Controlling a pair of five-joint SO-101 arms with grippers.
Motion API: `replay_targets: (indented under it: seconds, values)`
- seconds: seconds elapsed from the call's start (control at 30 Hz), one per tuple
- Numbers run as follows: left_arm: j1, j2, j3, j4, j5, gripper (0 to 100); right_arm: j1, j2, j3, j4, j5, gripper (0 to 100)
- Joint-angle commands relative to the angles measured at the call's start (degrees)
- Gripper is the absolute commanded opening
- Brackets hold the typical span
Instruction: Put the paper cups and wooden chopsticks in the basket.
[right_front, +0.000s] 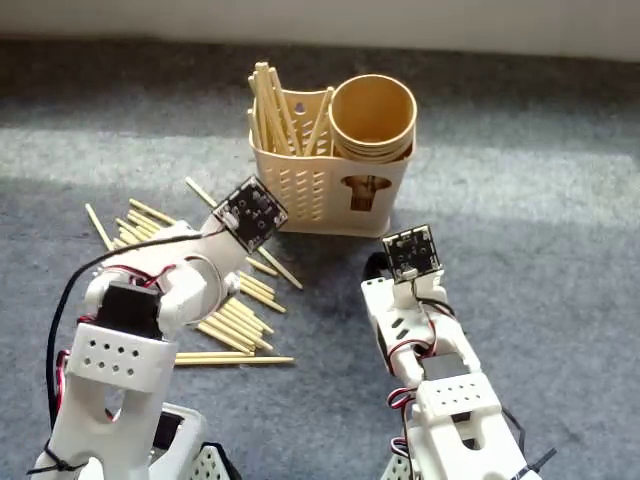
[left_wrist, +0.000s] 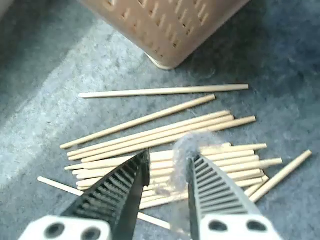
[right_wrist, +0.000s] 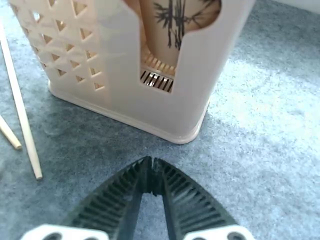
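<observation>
A cream plastic basket (right_front: 300, 190) stands at the back of the grey carpet, with stacked paper cups (right_front: 373, 120) in its right half and several wooden chopsticks (right_front: 275, 105) upright in its left half. Many more chopsticks (left_wrist: 170, 145) lie loose on the carpet in front of the basket's left side (right_front: 235, 320). My left gripper (left_wrist: 167, 167) hovers open just above this pile, a tuft of grey fluff on one finger. My right gripper (right_wrist: 150, 172) is shut and empty, low over the carpet in front of the basket (right_wrist: 125, 75), where a cup (right_wrist: 175, 25) shows through the cut-out.
Two loose chopsticks (right_wrist: 20, 115) lie beside the basket near my right gripper. Two chopsticks lie apart, side by side, at the pile's near edge. Bare carpet stretches to the right of the basket and right arm (right_front: 430, 340). A pale wall runs along the far edge.
</observation>
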Motion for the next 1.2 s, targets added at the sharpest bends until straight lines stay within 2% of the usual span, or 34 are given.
replay_targets:
  seconds: [0.0,0.23,0.37,0.47,0.83,1.17]
  values:
    - [2.6,-0.9,7.3,-0.4,-5.0,13,-0.3,-0.9,-0.4,0.0,0.7,2.3]
    - [13.0,-0.9,17.7,-0.9,-9.6,8,-0.5,-0.9,-0.4,0.0,0.7,2.3]
    - [17.2,-0.8,22.6,-7.6,-9.5,10,-0.5,-0.9,-0.4,0.0,0.7,2.3]
    - [18.0,-0.7,25.2,-11.7,-9.4,11,-0.5,-0.9,-0.4,0.0,0.7,2.3]
    - [23.0,-0.7,26.1,-12.0,-9.4,12,-0.6,-0.8,-0.4,0.0,0.7,2.3]
    - [22.9,-0.7,30.5,-16.6,-9.3,12,-0.1,-1.3,-0.4,0.0,0.7,2.3]
